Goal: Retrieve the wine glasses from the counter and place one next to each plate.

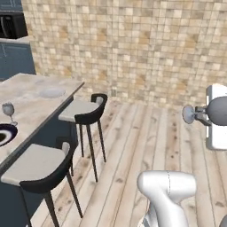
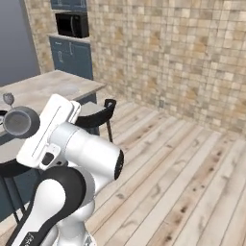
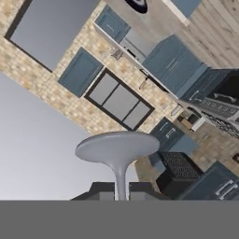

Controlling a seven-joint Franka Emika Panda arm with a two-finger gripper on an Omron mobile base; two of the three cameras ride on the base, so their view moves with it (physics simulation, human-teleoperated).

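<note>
My gripper (image 3: 120, 192) is shut on the thin stem of a wine glass (image 3: 116, 145), whose flat round foot points away from the hand. In the left base view this held wine glass (image 1: 189, 114) lies sideways at the right, above the floor, with my gripper (image 1: 202, 115) behind its foot. It shows at the left of the right base view too, as the wine glass (image 2: 18, 121). A second wine glass (image 1: 8, 111) stands upright on the island top (image 1: 31, 86), just beyond the dark plate (image 1: 5, 133). The pale plate (image 1: 51, 93) lies farther along the island.
Two dark stools with pale seats (image 1: 84, 111) (image 1: 37, 166) stand along the island's near side. A tan tiled wall (image 1: 133, 44) closes the back. Wooden floor (image 1: 142, 146) lies open between island and arm. A microwave (image 2: 72, 24) sits over navy cabinets.
</note>
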